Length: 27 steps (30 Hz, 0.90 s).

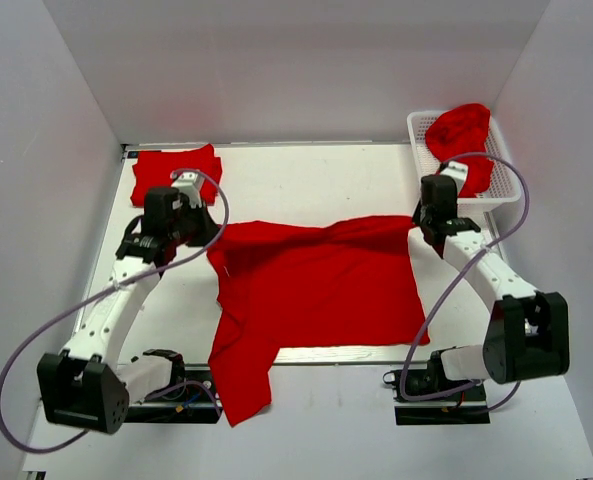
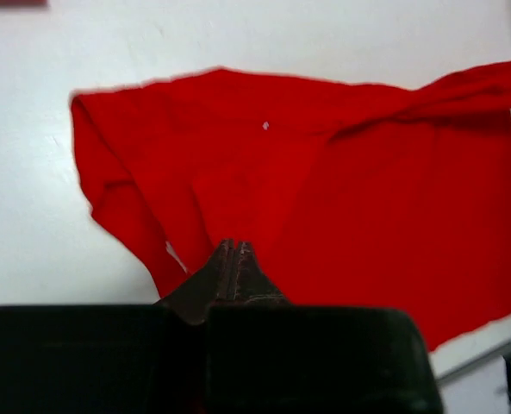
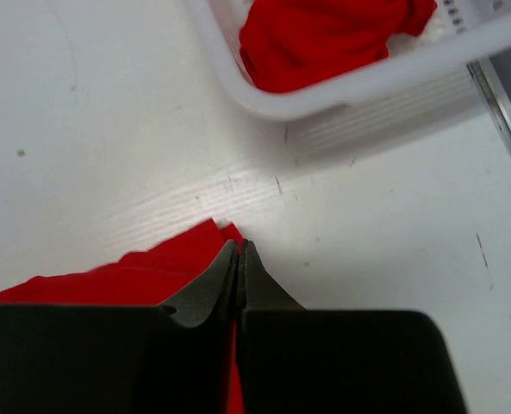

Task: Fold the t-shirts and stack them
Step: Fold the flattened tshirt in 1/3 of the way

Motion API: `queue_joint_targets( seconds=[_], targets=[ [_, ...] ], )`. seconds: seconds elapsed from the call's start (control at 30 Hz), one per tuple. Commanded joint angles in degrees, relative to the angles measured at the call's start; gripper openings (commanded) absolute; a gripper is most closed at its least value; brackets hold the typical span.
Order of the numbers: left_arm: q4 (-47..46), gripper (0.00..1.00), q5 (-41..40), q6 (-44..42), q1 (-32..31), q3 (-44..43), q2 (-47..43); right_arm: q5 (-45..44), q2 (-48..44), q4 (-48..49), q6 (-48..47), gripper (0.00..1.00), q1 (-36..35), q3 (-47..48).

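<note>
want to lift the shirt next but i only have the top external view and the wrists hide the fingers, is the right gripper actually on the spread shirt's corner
observer: Yes. In the right wrist view the right gripper is shut on the far right corner of the spread t-shirt, low over the table, with red cloth caught in its jaws.
operator: ok and the left one, same
observer: Yes. In the left wrist view the left gripper is shut too, with red cloth caught in its jaws. It holds the t-shirt's far left corner up off the table.
</note>
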State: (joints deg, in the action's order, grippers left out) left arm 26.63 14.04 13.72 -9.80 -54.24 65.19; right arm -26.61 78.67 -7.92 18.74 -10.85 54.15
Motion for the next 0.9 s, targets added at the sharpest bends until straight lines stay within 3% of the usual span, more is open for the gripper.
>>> queue_joint_targets(
  seconds=[0.0, 0.33, 0.5, 0.53, 0.57, 0.6, 0.63, 0.67, 0.7, 0.87],
  targets=[
    [5.35, 0.0, 4.23, 2.89, -0.39, 2.2, -6.03, -0.11, -4.66, -0.87, 1.91, 0.0, 0.22, -3.52],
    [9.23, 0.0, 9.25, 7.91, -1.45, 15.02, -13.94, 1.12, -9.85, -3.15, 5.77, 0.0, 0.31, -12.48],
    [12.56, 0.03, 8.72, 9.93, -1.45, 17.41, -14.56, 2.43, -9.42, -4.38, 9.02, 0.0, 0.39, -16.09],
    [14.22, 0.1, 8.11, 10.54, -1.45, 17.41, -13.78, 2.88, -9.5, -4.73, 9.21, 0.0, 0.39, -16.88],
    [14.93, 0.32, 8.11, 10.54, -1.45, 17.41, -13.16, 4.1, -9.16, -4.73, 9.64, 0.0, 0.48, -17.49],
    [15.81, 0.42, 7.5, 10.54, -1.45, 17.41, -13.16, 4.89, -9.15, -5.26, 9.99, 0.12, 0.22, -18.02],
    [17.3, 0.69, 7.49, 10.54, -1.45, 17.41, -13.16, 5.86, -9.07, -5.78, 10.0, 0.23, 0.3, -18.03],
    [18.18, 0.84, 6.45, 10.54, -1.45, 16.54, -12.55, 6.3, -8.98, -6.22, 9.82, 0.33, 0.31, -18.2],
    [19.15, 0.98, 5.39, 10.54, -1.45, 14.88, -12.54, 6.92, -8.89, -7.1, 9.82, 0.51, 0.31, -18.12],
    [23.38, 1.0, -2.87, 13.17, -1.45, 7.84, -8.07, 4.21, -8.98, -12.9, 9.12, 0.84, 0.39, -14.09]
  ],
)
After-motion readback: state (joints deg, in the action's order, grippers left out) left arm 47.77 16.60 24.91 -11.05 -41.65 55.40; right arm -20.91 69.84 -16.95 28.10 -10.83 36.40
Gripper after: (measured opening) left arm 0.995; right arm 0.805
